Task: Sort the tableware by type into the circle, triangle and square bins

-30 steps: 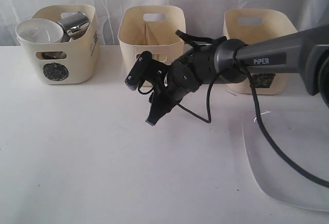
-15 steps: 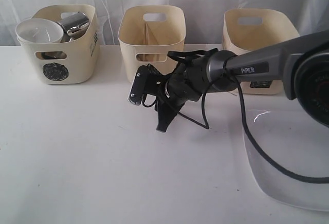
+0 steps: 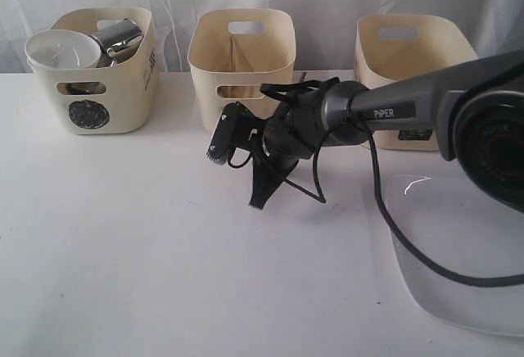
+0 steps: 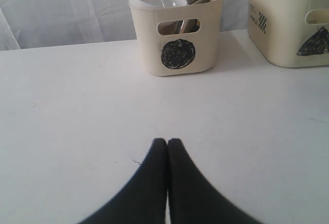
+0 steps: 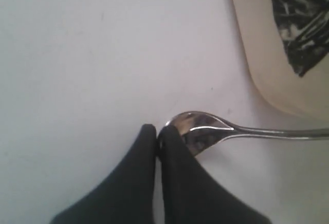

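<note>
Three cream bins (image 3: 241, 54), circle bin (image 3: 123, 95) holding white bowl (image 3: 61, 48), steel mug (image 3: 121, 38)

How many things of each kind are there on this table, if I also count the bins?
Bins: 3
White bowl: 1
Steel mug: 1 in plain sight
Spoon: 1
Clear plastic tray: 1
Total: 7

Three cream bins: left bin (image 3: 123, 103), middle bin (image 3: 201, 66), right bin (image 3: 409, 70). One white bowl (image 3: 61, 50), one steel mug (image 3: 123, 38) showed, one spoon (image 5: 205, 131), one clear plastic tray.
</note>
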Controlling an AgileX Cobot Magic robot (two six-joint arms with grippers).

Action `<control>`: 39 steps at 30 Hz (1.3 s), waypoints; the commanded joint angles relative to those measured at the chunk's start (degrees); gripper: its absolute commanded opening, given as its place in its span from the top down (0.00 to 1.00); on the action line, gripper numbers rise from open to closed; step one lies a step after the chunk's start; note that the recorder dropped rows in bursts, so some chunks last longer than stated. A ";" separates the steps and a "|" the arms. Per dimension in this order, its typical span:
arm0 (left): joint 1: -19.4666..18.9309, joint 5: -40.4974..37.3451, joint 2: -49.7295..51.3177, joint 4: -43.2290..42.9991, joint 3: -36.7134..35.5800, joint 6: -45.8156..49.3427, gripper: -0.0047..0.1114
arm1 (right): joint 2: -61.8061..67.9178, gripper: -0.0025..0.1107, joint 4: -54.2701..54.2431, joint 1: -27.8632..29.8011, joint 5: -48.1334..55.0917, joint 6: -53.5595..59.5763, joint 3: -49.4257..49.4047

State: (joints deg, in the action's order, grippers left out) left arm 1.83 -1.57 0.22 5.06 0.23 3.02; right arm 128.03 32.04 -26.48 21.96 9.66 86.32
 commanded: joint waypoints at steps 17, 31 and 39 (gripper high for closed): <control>0.24 0.02 -0.22 0.74 -0.23 0.07 0.94 | -17.63 0.98 -4.65 -6.09 14.94 -5.98 -6.93; 0.24 0.02 -0.22 0.74 -0.23 0.07 0.94 | -25.43 0.98 -5.46 -8.44 19.72 -4.21 -7.77; 0.24 0.02 -0.22 0.74 -0.23 0.07 0.94 | -23.37 0.98 -13.62 -10.22 18.07 -1.08 -11.10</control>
State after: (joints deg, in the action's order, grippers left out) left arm 1.83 -1.57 0.22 5.06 0.23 3.02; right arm 104.58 20.52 -35.52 41.26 7.10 77.35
